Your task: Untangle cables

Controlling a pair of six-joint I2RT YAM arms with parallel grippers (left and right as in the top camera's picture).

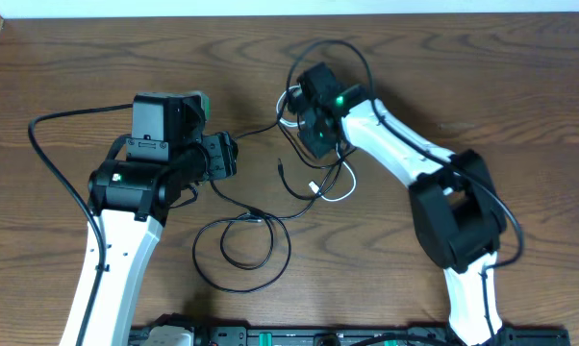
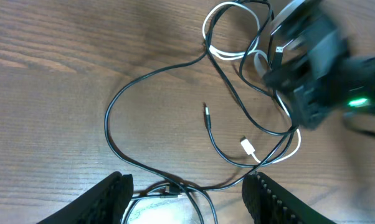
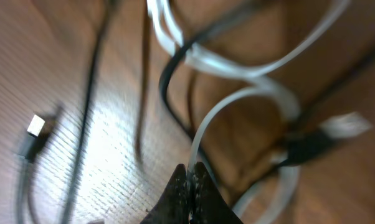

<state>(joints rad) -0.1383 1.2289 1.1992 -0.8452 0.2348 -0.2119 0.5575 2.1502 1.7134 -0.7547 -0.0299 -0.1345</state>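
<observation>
Right claw [image 3: 190, 177] tight on white cable [image 3: 262, 91]

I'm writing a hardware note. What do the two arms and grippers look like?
The left arm and right arm have white links, bulky black joint housings, green lights and black cables. The left gripper has black ridged fingers; the right gripper's are black too.

Overhead straight down on table [image 1: 78, 58], both wrist views close, sharing the cables [image 2: 247, 147]
</observation>
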